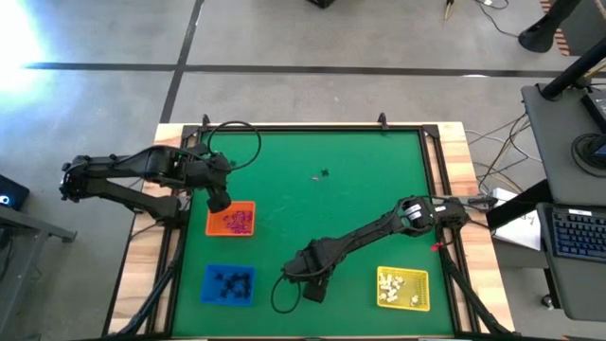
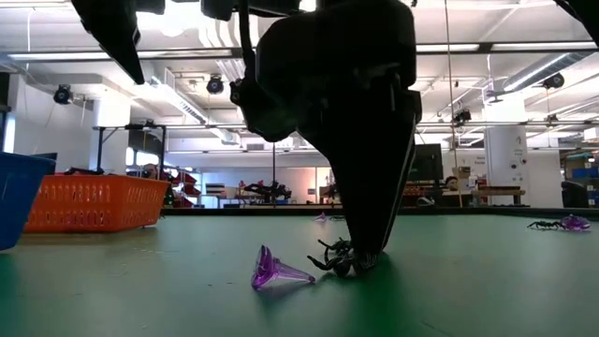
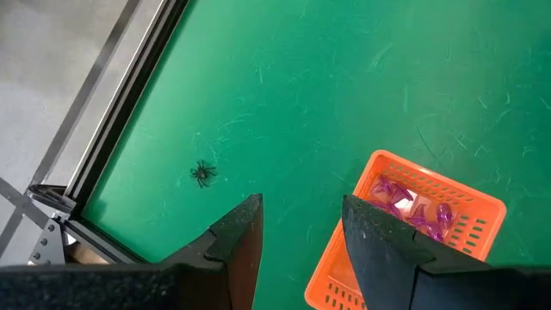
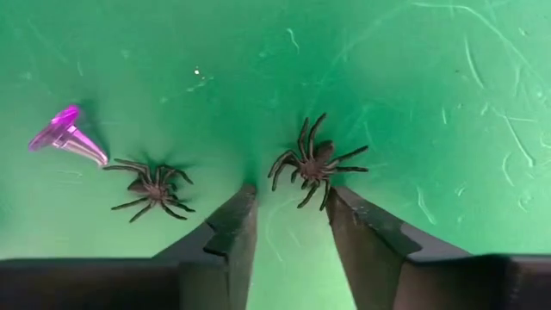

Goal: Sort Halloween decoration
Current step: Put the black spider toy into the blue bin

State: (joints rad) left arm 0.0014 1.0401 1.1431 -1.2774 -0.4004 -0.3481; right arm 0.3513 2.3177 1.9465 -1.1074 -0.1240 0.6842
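A green surface (image 1: 312, 218) is seen from above w/ two dark robot arms. The right gripper (image 4: 288, 226) is lowered to the surface near the front edge, between the blue tray (image 1: 229, 284) and yellow tray (image 1: 403, 288); its fingers are parted, nothing held. A black spider (image 4: 314, 163) lies just ahead of the fingertips, a second black spider (image 4: 148, 189) beside it, and a purple cone trinket (image 4: 67, 134) just past that one. The left gripper (image 3: 300, 226) hangs open and empty above the orange tray (image 3: 469, 200), which holds purple trinkets (image 3: 413, 207). Another black spider (image 3: 204, 173) lies alone on the surface nr the far edge. Black pieces are seen in the blue tray, white ones in the yellow.
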